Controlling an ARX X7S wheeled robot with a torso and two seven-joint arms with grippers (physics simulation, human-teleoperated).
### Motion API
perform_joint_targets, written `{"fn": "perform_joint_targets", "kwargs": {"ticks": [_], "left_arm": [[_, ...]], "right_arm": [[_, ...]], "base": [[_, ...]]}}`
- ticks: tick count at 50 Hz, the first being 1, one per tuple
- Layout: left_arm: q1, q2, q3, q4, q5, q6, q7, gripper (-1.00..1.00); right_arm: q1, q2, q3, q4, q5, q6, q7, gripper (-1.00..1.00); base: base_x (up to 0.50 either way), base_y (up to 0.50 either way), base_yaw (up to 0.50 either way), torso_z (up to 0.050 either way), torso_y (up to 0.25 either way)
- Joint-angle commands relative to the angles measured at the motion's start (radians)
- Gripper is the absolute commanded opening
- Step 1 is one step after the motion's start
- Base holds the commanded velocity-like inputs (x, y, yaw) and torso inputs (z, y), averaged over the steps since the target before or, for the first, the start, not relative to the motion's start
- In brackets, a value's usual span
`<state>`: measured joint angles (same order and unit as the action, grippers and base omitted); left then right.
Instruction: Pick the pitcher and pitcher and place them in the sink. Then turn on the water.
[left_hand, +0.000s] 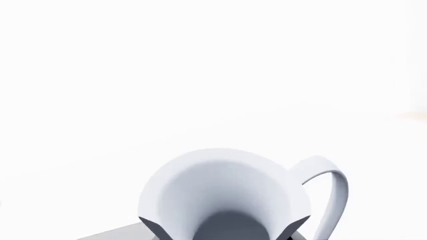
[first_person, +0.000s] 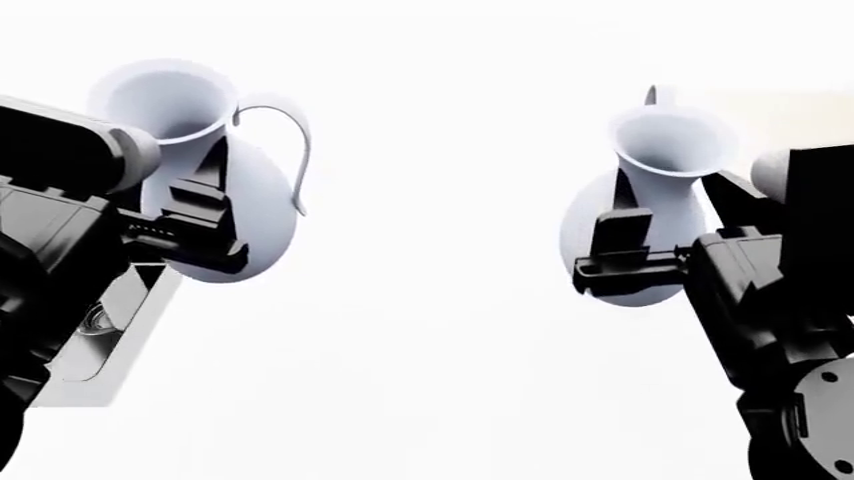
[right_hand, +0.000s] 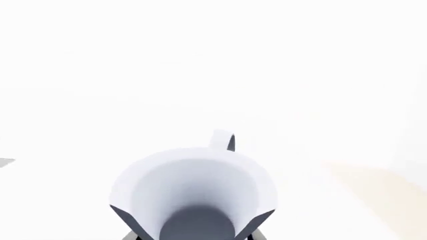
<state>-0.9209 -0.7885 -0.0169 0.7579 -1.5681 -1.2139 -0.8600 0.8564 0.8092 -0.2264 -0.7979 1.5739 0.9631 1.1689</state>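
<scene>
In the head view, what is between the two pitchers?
Nothing: the head view shows only bare white between the left pitcher, in the left gripper, and the right pitcher.

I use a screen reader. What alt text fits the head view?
Each gripper holds a pale pitcher: the left gripper the fatter pitcher, the right gripper the slimmer pitcher. Both hang against a blank white background; part of the sink is visible at the left edge.

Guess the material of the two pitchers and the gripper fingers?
Left-arm pitcher and right-arm pitcher: likely glazed ceramic or smooth plastic; pale grey-white, opaque, soft shading, thin rims; a render, so not certain. Left gripper and right gripper fingers: matte black, hard-edged blocks, probably plastic or coated metal.
</scene>
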Motion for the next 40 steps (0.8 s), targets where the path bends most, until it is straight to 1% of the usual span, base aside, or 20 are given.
{"fn": "perform_joint_targets", "kwargs": {"ticks": [1, 40], "left_arm": [[-0.014, -0.009, 0.000, -0.004, -0.008, 0.012, -0.018, -1.00], [0.014, -0.026, 0.015, -0.002, 0.018, 0.044, 0.000, -1.00]], "right_arm": [[0.012, 0.008, 0.005, -0.023, -0.003, 0.011, 0.002, -1.00], [0.007, 0.006, -0.010, -0.022, -0.023, 0.006, -0.001, -1.00]], "base": [[0.00, 0.50, 0.00, 0.000, 0.000], [0.00, 0.50, 0.00, 0.000, 0.001]]}}
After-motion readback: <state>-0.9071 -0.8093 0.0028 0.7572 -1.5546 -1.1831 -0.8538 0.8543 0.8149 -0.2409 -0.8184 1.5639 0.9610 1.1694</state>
